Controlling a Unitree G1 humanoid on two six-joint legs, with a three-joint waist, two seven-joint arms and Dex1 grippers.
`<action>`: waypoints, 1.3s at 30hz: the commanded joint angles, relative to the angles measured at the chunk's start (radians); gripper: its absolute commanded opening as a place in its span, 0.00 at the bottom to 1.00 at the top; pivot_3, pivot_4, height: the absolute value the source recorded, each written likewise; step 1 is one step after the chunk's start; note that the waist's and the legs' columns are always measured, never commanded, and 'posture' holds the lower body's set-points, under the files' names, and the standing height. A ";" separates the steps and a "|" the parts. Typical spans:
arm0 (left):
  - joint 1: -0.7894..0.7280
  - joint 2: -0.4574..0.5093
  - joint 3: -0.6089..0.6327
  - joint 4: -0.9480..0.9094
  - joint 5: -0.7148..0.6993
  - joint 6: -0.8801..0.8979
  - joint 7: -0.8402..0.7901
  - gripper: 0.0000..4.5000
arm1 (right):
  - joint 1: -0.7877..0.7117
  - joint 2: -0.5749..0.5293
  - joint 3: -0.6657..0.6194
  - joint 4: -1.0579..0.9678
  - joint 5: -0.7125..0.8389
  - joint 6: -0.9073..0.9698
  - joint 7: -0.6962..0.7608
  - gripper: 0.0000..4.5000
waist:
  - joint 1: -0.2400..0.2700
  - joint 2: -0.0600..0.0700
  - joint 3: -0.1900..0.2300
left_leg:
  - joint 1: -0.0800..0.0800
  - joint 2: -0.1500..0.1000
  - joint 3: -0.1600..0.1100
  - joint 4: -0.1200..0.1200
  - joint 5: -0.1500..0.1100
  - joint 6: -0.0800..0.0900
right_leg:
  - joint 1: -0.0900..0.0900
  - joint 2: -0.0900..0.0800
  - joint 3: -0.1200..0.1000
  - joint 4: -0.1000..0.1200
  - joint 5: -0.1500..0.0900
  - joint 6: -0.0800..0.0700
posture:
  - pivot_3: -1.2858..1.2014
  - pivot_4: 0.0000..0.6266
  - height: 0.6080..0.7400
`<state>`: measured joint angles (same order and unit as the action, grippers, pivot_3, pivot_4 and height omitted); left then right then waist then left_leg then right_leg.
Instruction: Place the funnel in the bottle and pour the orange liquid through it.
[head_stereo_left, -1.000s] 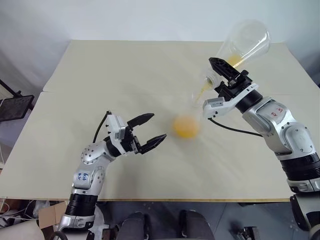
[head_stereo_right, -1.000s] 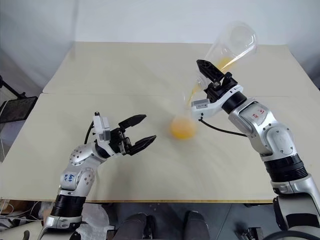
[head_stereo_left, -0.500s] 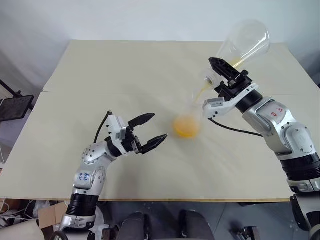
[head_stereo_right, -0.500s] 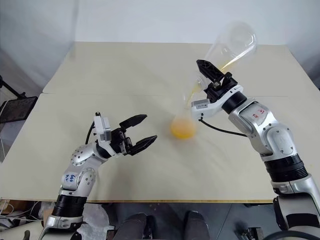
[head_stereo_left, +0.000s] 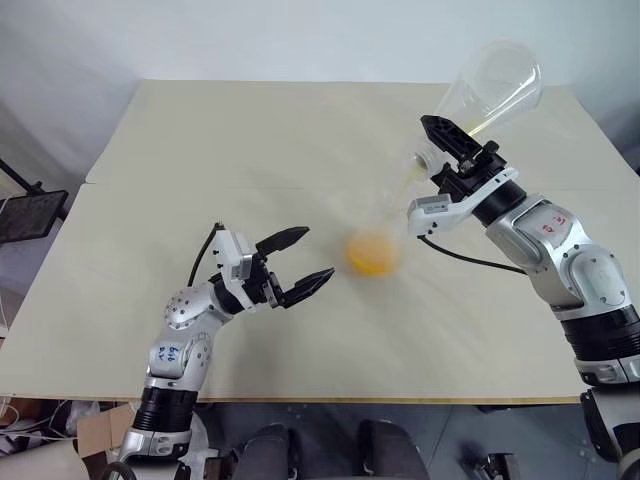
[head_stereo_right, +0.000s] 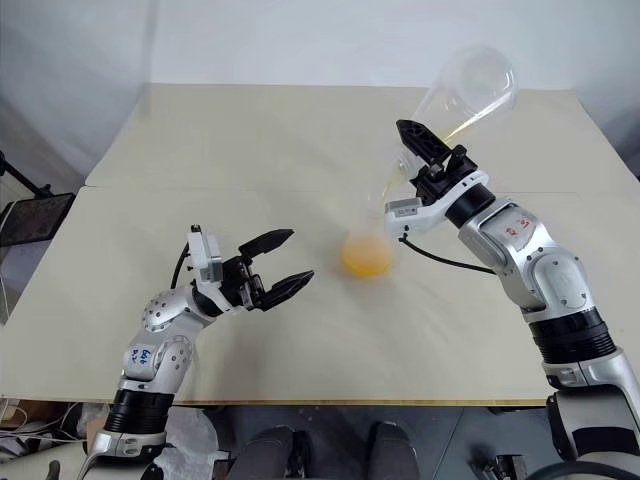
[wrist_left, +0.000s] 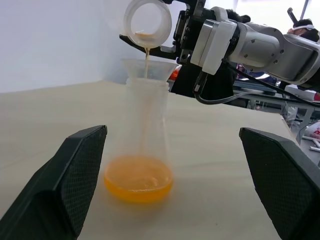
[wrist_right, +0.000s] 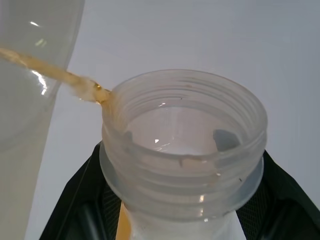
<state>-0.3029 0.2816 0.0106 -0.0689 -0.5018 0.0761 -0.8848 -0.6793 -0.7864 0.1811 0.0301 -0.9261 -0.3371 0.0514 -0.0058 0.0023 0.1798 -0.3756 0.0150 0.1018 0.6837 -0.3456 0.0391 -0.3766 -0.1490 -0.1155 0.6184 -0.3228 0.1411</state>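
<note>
Now we hold the conical flask (head_stereo_left: 490, 85) tipped high in our clenched right gripper (head_stereo_left: 447, 155), and compared with a second ago the orange liquid (wrist_left: 138, 178) pooled in the bottle (wrist_left: 142, 135) looks fuller. The bottle stands mid-tabletop (head_stereo_left: 250, 130) with the funnel (wrist_left: 149, 69) seated in its neck. Little remains in the flask, so we judge the pour nearly done; our left gripper (head_stereo_left: 300, 263) waits beside the bottle, spread wide, empty.

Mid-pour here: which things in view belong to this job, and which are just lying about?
In the job:
- funnel, seated in the bottle
- orange liquid, pooling in the bottle
- conical flask, tipped, in the right pincer
- left pincer, open, holding nothing

Lying about:
- black stand off the table, on its left
- cardboard box on the floor
</note>
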 joint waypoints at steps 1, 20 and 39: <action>-0.009 -0.005 -0.002 -0.018 0.004 -0.021 0.002 1.00 | -0.004 -0.025 -0.031 -0.026 0.001 -0.007 -0.024 0.55 | 0.000 0.000 0.000 | 0.000 0.000 0.000 0.000 0.000 0.000 | 0.000 0.000 0.000 0.000 0.000 0.000 | 0.52 0.24 1.00; -0.004 -0.005 -0.004 -0.022 0.003 -0.023 0.001 1.00 | 0.005 -0.014 -0.033 -0.036 -0.003 -0.008 -0.041 0.55 | 0.000 0.000 0.000 | 0.000 0.000 0.000 0.000 0.000 0.000 | 0.000 0.000 0.000 0.000 0.000 0.000 | 0.52 0.24 1.00; -0.017 0.001 -0.004 -0.011 0.001 -0.018 -0.009 1.00 | 0.081 0.105 -0.151 -0.137 0.305 0.138 0.098 0.55 | 0.001 0.000 0.000 | 0.000 0.000 -0.001 0.000 0.000 0.000 | 0.000 0.000 -0.001 0.000 0.000 0.000 | 0.52 0.24 1.00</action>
<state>-0.3055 0.2805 0.0105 -0.0652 -0.5017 0.0700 -0.8868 -0.5960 -0.7020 0.1217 -0.0249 -0.7474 -0.2687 0.0936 -0.0046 0.0023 0.1798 -0.3758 0.0149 0.1011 0.6838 -0.3456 0.0391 -0.3762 -0.1490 -0.1162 0.6183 -0.3227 0.1411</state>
